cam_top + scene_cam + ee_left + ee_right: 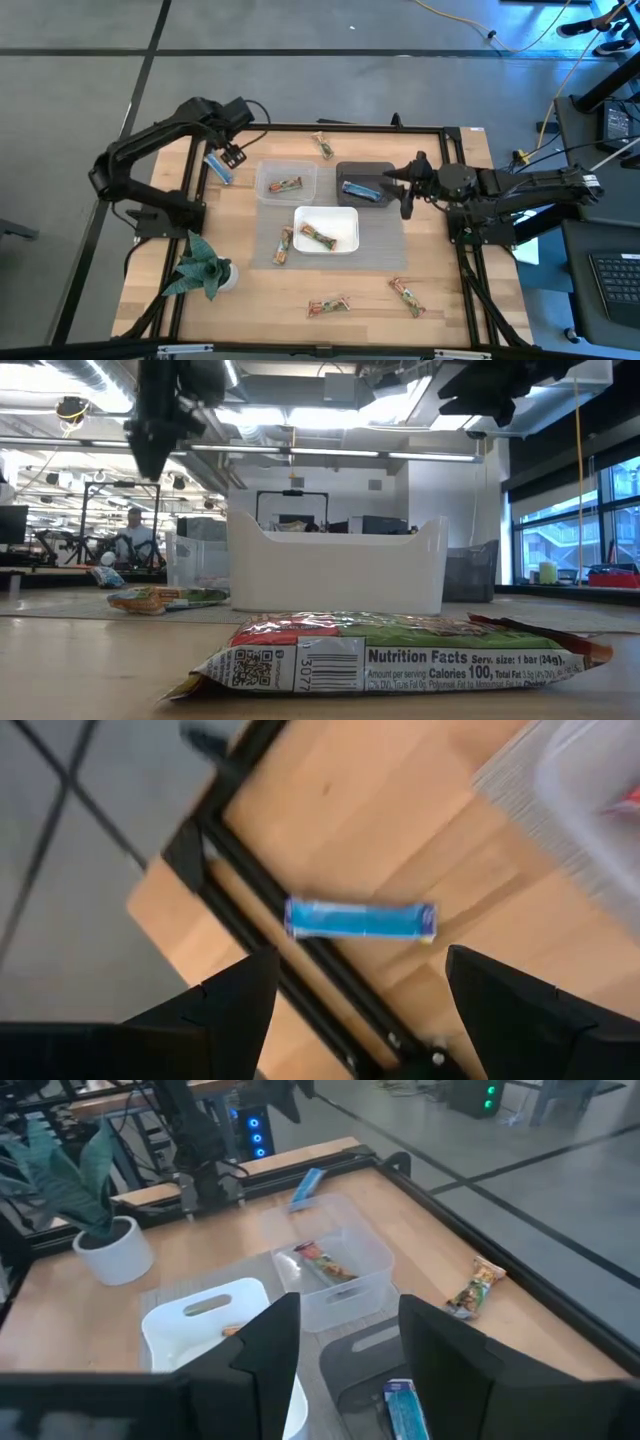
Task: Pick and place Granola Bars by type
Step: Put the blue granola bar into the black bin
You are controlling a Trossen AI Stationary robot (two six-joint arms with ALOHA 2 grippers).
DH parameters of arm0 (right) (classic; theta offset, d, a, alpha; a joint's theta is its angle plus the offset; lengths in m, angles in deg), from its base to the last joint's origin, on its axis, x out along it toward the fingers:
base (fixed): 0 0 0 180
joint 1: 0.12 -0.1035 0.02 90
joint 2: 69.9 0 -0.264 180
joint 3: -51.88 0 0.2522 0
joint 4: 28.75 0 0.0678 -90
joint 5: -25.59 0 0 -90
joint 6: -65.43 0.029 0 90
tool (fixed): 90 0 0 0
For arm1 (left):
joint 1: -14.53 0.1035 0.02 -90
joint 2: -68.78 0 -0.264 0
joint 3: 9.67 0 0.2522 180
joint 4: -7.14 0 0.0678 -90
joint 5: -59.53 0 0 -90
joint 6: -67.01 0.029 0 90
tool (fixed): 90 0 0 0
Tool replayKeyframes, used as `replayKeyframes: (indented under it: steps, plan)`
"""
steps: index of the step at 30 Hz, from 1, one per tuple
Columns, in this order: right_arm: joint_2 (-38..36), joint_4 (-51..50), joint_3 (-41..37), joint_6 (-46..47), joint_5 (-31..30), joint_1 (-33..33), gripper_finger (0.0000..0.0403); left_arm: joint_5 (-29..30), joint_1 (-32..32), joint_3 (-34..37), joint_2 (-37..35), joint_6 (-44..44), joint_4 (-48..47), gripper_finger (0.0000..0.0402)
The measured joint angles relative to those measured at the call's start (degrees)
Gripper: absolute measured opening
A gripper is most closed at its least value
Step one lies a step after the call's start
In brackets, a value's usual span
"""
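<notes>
Left gripper (233, 155) hovers above a blue bar (219, 167) at the table's far-left edge, beside the black frame rail (196, 170); fingers (225, 1005) spread apart in the left wrist view, nothing between them, blue bar (360, 919) lying flat on the wood below

Right gripper (406, 190) sits over the right end of the dark tub (366, 174), fingers (265, 1345) apart and empty; a second blue bar (361, 190) lies inside that tub, just beside the fingertips

Clear tub (286, 181), left of the dark one, holds one tan/orange bar (286, 184). White tub (326, 229), nearer, holds another tan/orange bar (318, 237)

Loose tan/orange bars (323, 146) on the table:
- far edge, beyond the clear tub
- just left of the white tub (284, 246)
- near edge, centre (328, 307)
- near edge, right (407, 296)

Green paper plant (200, 266) in a white pot stands at near left

Low view: a tan/orange wrapper (385, 652) fills the foreground, white tub (335, 565) behind it
</notes>
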Motion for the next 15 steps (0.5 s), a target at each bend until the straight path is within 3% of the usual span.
replayKeyframes:
  steps: [3, 11, 15]
  plan:
    - [0.00, 0.00, 0.00, 0.02, 0.00, 0.11, 0.0174, 0.00, 1.95, 2.50, 1.95, -3.82, 0.45, 0.0280]
    - [0.00, -0.01, 0.01, -0.13, 0.02, 0.11, 0.0174, -0.37, 6.90, 7.53, 6.86, -25.16, 3.50, 0.0280]
    - [0.00, -0.02, 0.00, -0.17, 0.11, 0.11, 0.0174, -1.03, 8.83, 9.30, 8.49, -30.65, 6.64, 0.0280]
